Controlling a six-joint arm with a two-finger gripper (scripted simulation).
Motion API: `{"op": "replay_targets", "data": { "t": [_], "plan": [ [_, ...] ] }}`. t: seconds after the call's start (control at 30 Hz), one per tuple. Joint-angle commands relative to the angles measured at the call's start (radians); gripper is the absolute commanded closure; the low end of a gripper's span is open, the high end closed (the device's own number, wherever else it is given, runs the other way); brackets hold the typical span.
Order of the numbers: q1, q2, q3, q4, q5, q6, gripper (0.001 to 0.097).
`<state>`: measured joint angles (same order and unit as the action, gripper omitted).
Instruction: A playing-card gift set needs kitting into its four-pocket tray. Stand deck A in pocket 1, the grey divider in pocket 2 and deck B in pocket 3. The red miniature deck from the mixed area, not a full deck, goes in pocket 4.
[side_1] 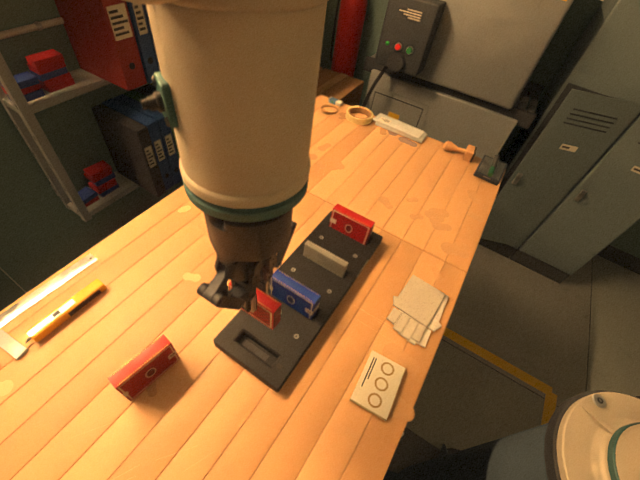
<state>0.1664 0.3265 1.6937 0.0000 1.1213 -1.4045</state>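
Note:
The fingers of my gripper (253,299) are mostly hidden under the arm's wide body, and they are closed on a small red miniature deck (267,308), held above the near end of the black four-pocket tray (301,295). The nearest pocket (257,344) is an empty slot just in front of the held deck. A blue deck (295,293) stands in the pocket behind it. The grey divider (325,258) stands in the one after that, and a red full deck (351,223) stands in the farthest pocket. Another red full deck (144,366) lies on the table left of the tray.
Behind the table stand a shelf with binders (111,36), a control box (408,33) and grey lockers (574,175). A white glove (418,308) and a white card (378,384) lie right of the tray near the table edge. A yellow cutter (64,310) lies far left.

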Motion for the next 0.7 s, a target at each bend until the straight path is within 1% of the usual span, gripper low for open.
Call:
{"op": "replay_targets", "data": {
  "t": [0.0,0.3,0.67],
  "plan": [
    [0.0,0.0,0.001,0.0,-0.002,0.0,0.0901],
    [0.0,0.01,0.019,0.0,-0.029,0.0,0.0901],
    [0.0,0.029,0.049,0.0,-0.079,0.0,0.0901]
  ]
}}
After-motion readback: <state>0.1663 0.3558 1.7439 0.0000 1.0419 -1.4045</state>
